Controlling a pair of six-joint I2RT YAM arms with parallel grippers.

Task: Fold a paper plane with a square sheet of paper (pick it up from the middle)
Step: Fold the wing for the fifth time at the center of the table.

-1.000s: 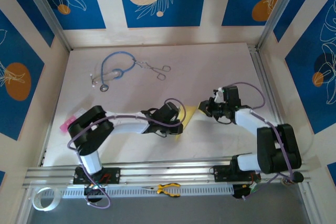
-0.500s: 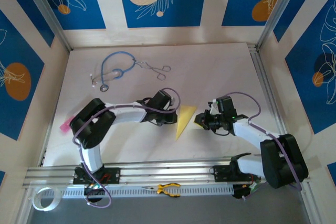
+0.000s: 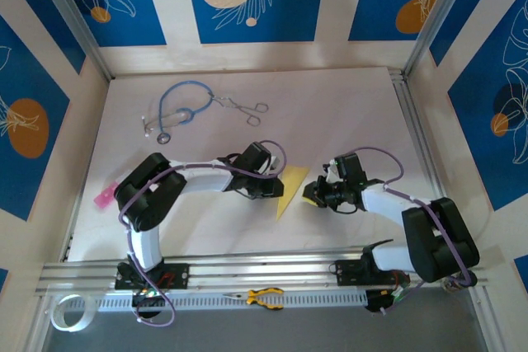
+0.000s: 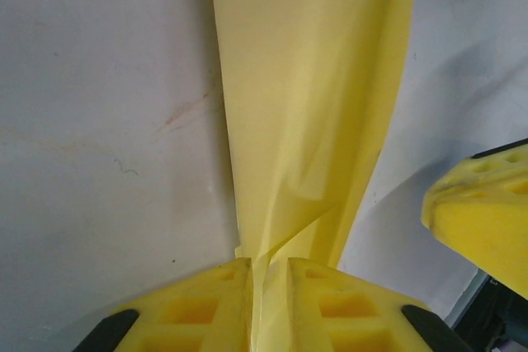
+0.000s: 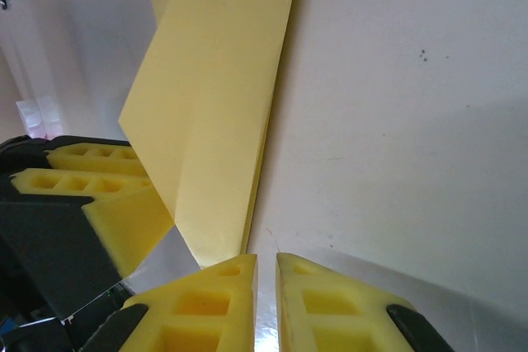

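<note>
Centrally in the overhead view, the paper plane (image 3: pixel 289 188) sits on the white table (image 3: pixel 346 113), a slim pale-yellow dart with its tip aimed toward the lower edge. The left gripper (image 4: pixel 262 268) meets it from the left, its yellow fingers pinching a raised fold of the paper. The right gripper (image 5: pixel 266 268) is just right of the plane, fingers drawn almost together. The paper's corner ends at their tips, and whether it is caught cannot be told. A blue stethoscope (image 3: pixel 177 109) and forceps (image 3: pixel 245 109) lie at upper left, close together.
</note>
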